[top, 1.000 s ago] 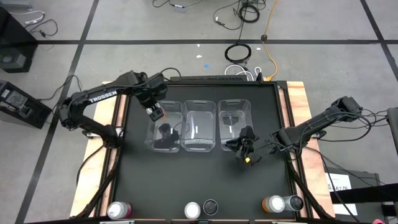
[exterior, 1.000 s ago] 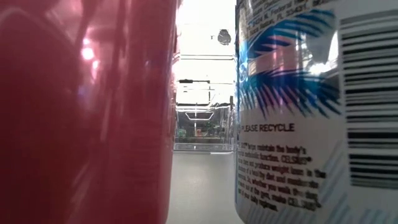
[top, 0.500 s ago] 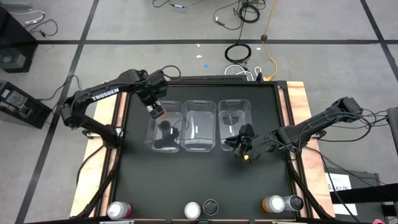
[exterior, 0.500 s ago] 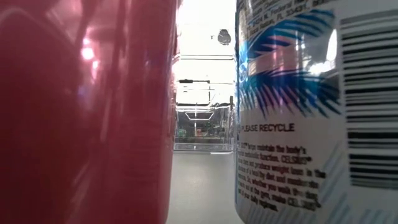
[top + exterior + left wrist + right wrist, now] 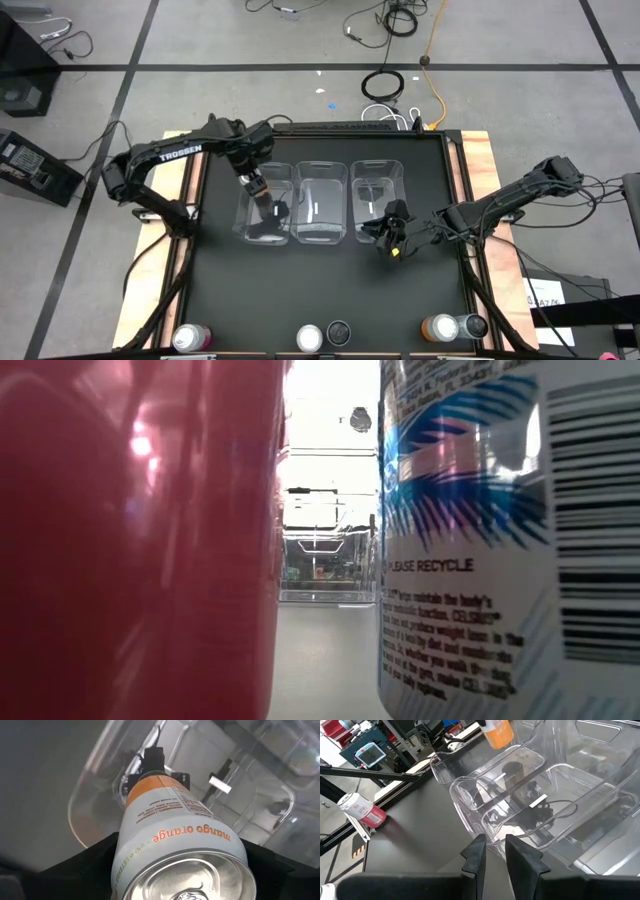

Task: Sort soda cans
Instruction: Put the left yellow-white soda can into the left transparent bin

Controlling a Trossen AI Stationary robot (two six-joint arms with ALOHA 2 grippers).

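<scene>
My left gripper (image 5: 258, 188) hangs over the left of three clear bins (image 5: 266, 212), pointing down and shut on a white and orange soda can (image 5: 175, 815). The right wrist view shows this can (image 5: 497, 732) above the bin's rim. My right gripper (image 5: 393, 240) waits by the near side of the right bin (image 5: 376, 198); its fingers (image 5: 475, 855) stand a narrow gap apart with nothing between them. More cans stand at the table's near edge: a pink one (image 5: 192, 338), a white one (image 5: 310, 338), a dark one (image 5: 339, 332), an orange one (image 5: 438, 327) and another dark one (image 5: 474, 325). My left gripper pinches the can's round wall just below its silver top (image 5: 122, 855) between the two fingers (image 5: 95, 860), one on each side. The fingers come from above, pointing down. The can hangs upright, top up, with its lower end (image 5: 155, 777) over the left bin's opening.
The middle bin (image 5: 321, 200) stands between the other two. In the low view the pink can (image 5: 130, 540) and the white can (image 5: 500, 540) fill the foreground, with a bin (image 5: 320, 570) seen between them. Black tabletop lies bare between the bins and the near row of cans.
My left gripper has gone down, and a little toward the table's near edge, over the left bin. The orange can has stayed upright and moved with it.
</scene>
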